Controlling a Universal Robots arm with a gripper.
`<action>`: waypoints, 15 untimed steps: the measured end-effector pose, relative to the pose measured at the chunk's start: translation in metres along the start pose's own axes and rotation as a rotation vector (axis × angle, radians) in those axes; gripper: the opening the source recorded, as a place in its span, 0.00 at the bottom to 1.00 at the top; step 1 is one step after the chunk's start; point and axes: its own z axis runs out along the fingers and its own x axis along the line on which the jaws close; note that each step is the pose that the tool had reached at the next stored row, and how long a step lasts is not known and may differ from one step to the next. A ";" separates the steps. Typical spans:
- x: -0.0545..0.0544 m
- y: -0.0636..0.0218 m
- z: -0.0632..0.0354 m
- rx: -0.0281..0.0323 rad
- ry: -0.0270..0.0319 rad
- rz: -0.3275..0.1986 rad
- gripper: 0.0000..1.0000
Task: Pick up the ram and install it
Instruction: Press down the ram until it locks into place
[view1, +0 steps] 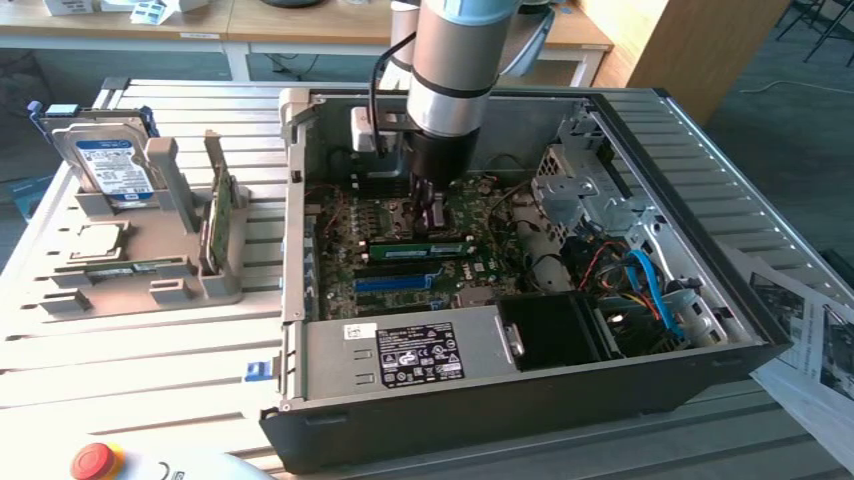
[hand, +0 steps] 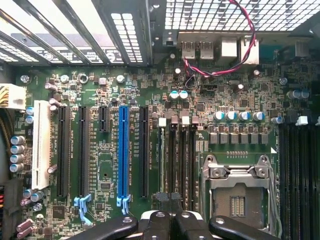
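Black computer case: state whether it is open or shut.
Open: the black computer case has no side panel on top; its green motherboard lies exposed.

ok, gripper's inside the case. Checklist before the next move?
1. Gripper over the memory slots: ok.
2. Jaws shut, nothing visibly clamped between them: ok.
3. Ram lying along the slots under the gripper: ok.
4. Ram fully seated, latches closed: cannot tell.
5. Red-and-black cable apart from the gripper, up by the rear ports: ok.
6. Arm apart from the case walls: ok.
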 end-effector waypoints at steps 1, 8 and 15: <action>0.001 0.0000 0.0000 0.0000 -0.0001 0.000 0.10; 0.003 0.0000 0.0001 0.0000 -0.0002 0.000 0.10; 0.003 0.0003 0.0032 0.0001 -0.0001 0.000 0.10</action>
